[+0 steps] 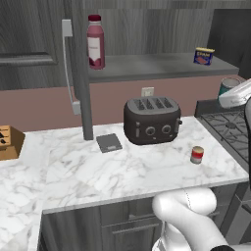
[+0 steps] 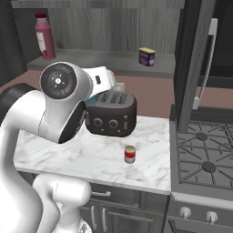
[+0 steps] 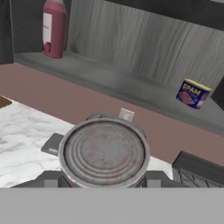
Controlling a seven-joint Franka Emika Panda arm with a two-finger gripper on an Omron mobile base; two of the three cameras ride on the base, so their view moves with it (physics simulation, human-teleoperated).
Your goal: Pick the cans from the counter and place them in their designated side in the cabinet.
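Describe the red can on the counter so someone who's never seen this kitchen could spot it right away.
Start at the white marble counter and find the dark four-slot toaster near the back. The red can stands alone in front of the toaster and to its right, toward the stove. It is short and round with a white band and a tan top, unlike the blue rectangular tin up on the cabinet shelf.
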